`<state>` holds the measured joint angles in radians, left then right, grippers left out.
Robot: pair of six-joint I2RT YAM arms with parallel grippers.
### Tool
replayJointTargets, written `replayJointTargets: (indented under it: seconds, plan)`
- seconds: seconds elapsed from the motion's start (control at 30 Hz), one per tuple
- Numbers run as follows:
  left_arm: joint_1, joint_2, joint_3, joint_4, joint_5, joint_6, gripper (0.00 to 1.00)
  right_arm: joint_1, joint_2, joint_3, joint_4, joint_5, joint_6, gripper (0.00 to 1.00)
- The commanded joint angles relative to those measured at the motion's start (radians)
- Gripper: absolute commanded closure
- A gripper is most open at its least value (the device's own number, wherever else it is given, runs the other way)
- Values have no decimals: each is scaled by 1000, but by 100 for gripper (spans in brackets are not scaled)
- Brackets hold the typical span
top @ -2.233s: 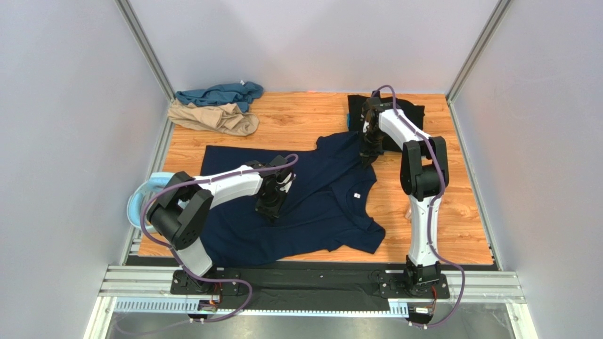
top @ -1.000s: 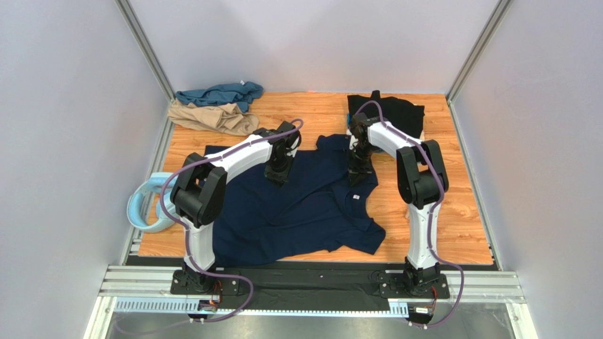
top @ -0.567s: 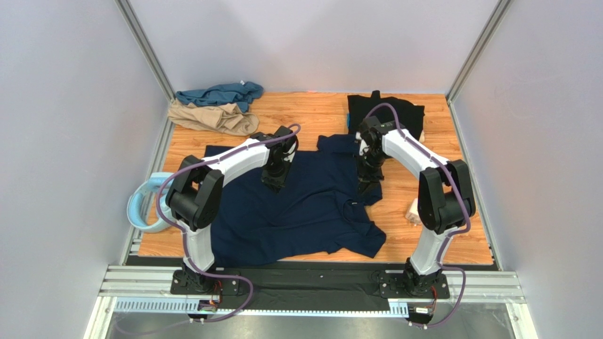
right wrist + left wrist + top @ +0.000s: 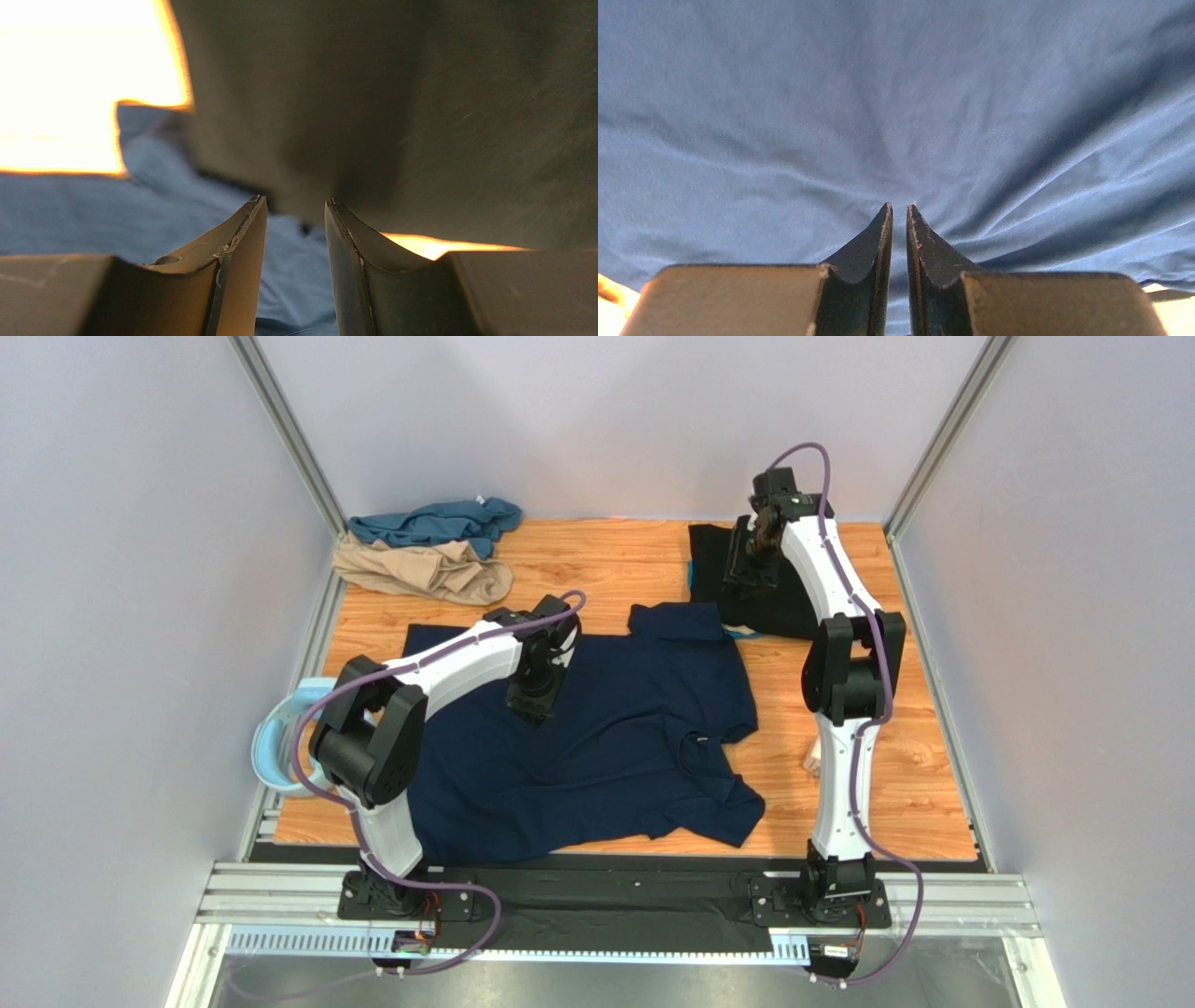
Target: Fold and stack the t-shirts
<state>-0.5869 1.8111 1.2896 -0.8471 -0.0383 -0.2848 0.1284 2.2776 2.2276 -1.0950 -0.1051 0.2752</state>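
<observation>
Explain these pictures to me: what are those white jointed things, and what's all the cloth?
They are two robot arms bolted at the near edge of the table. The wide picture comes from a fixed camera above and behind them; each close-up comes from a camera on one wrist. A navy blue t-shirt lies spread in the middle, a black t-shirt far right, a teal t-shirt and a tan t-shirt crumpled far left. A pale blue ring sits at the left edge. The left fingers, nearly closed, hover just above the navy cloth, holding nothing. The right fingers stand open near the black t-shirt, holding nothing.
</observation>
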Motion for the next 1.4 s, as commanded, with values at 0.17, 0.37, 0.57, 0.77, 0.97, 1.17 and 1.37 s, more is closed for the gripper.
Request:
replayJointTargets:
  seconds: [0.17, 0.37, 0.57, 0.77, 0.97, 1.17, 1.37]
  plan:
    - [9, -67, -52, 8, -9, 7, 81, -1, -36, -78, 53, -37, 22, 57]
    - [9, -50, -42, 9, 2, 6, 81, -1, -82, -169, 82, -91, 33, 57]
    - [9, -39, -38, 10, 8, 10, 82, 0, -99, -220, 106, -101, 41, 56]
    - [9, -38, -42, 6, 9, 12, 82, 0, -113, -203, 122, -110, 44, 56]
    - [9, -26, -42, 6, 17, 13, 82, 4, -47, -149, 104, -173, 65, 55]
    - [10, -26, -46, 5, 15, 15, 82, 28, -29, -155, 115, -202, 67, 54]
    - [9, -19, -50, 3, 15, 15, 83, 57, 8, -141, 110, -223, 70, 53]
